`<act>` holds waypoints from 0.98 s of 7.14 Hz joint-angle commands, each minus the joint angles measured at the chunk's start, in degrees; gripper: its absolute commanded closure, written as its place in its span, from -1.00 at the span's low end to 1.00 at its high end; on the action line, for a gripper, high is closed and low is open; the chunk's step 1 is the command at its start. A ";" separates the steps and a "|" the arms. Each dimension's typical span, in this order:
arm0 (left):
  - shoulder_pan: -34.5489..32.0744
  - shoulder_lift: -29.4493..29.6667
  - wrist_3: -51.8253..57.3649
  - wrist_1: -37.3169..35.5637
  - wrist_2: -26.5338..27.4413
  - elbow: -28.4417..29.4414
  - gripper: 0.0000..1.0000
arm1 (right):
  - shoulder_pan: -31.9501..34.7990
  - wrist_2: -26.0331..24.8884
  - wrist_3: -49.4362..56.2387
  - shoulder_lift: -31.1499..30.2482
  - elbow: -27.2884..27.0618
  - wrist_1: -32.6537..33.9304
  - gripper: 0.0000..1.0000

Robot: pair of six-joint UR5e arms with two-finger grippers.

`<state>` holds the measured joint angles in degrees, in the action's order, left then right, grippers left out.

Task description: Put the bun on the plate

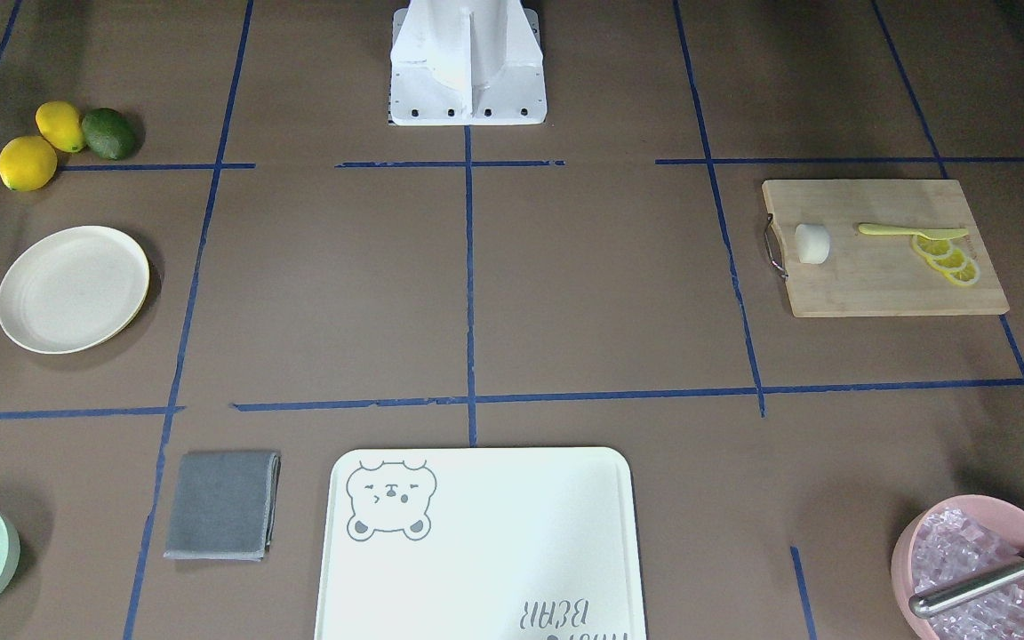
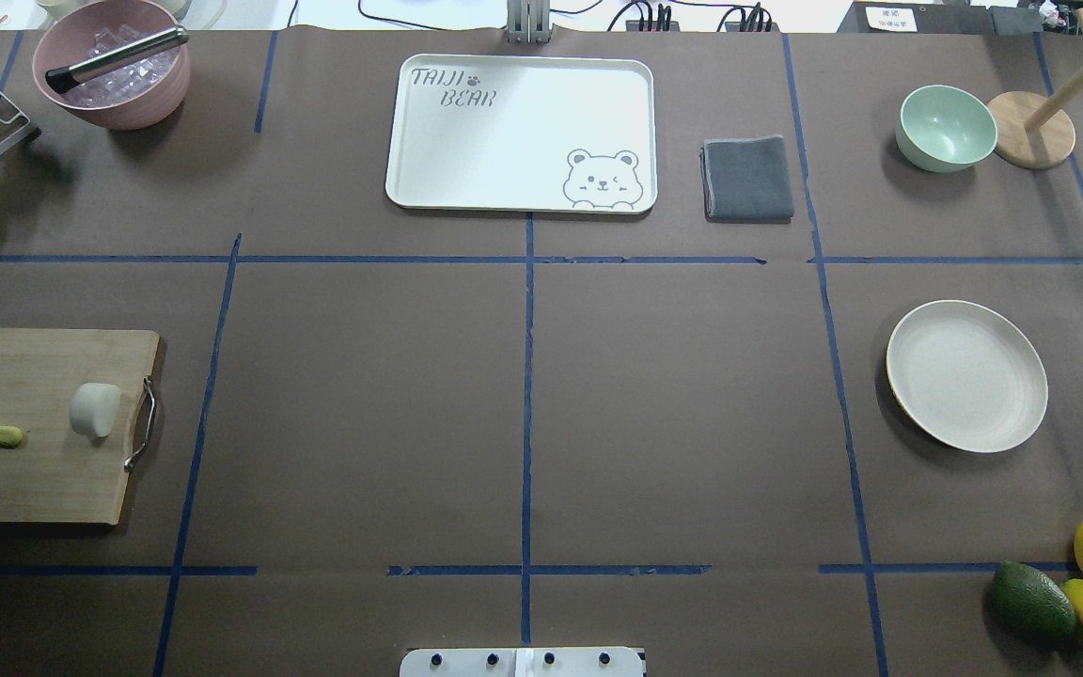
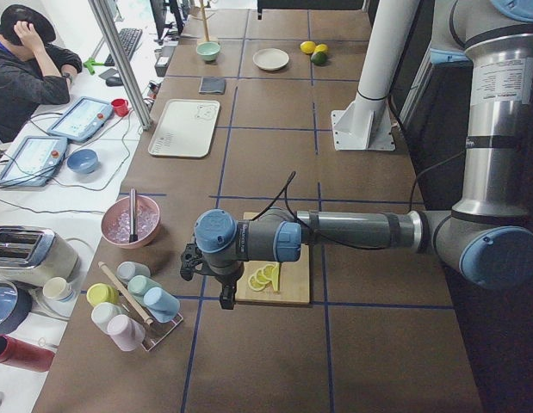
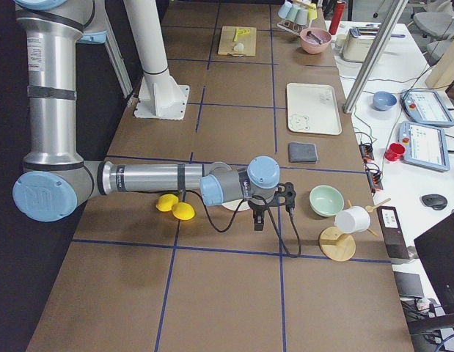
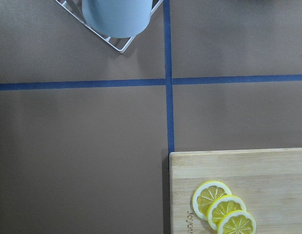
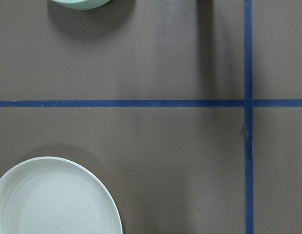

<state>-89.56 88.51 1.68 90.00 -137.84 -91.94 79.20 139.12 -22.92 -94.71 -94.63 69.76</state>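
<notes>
The bun [image 1: 812,244] lies on its side at the cutting board's [image 1: 876,289] handle [image 1: 772,247] end, axis apparently along the board, opposite the nearer left gripper [image 3: 225,295] hanging beyond the lemon slices [image 1: 946,260], whether spread or closed I cannot tell.

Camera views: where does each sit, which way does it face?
Front-facing: across the table, facing the robot, steeply down; only its base shows.
Overhead: behind the robot, forward and down; base edge only.
Exterior left: table's left end, looking along it; left arm nearest.
Exterior right: table's right end, looking along it; right arm nearest.
Left wrist: down on lemon slices; no robot part.
Right wrist: down on plate; no robot part.
Shared: front-facing and overhead both show bun, plate.
</notes>
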 commanded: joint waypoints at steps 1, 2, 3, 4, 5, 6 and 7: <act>0.00 0.00 -0.01 0.00 0.03 -0.35 -1.00 | -7.10 -3.23 -15.18 -4.06 0.23 -14.70 -1.00; 0.00 -0.09 -0.01 0.00 0.03 -0.35 -1.00 | -9.91 -4.81 -18.09 -4.25 0.23 -15.70 -1.00; 0.09 0.00 -0.01 0.00 0.03 -0.26 -1.00 | -12.55 -6.22 -19.51 -4.17 0.23 -15.71 -1.00; 0.00 0.00 -0.01 0.00 -0.06 -0.26 -1.00 | -15.97 -9.45 -21.79 -3.82 0.23 -15.79 -1.00; 0.09 0.00 -0.01 0.00 0.03 -0.26 -1.00 | -18.44 -12.09 -21.90 -3.73 0.32 -15.71 -1.00; 0.00 -0.09 -0.01 0.00 0.03 -0.26 -1.00 | -20.29 -13.42 -21.90 -3.73 1.10 -15.71 -1.00; 0.00 0.00 -0.01 0.00 0.03 -0.17 -1.00 | -20.66 -13.35 -21.99 -3.73 1.89 -15.71 -0.99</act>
<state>-89.53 88.48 1.67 90.00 -137.82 -92.17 59.88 126.61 -44.70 -98.47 -93.60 54.06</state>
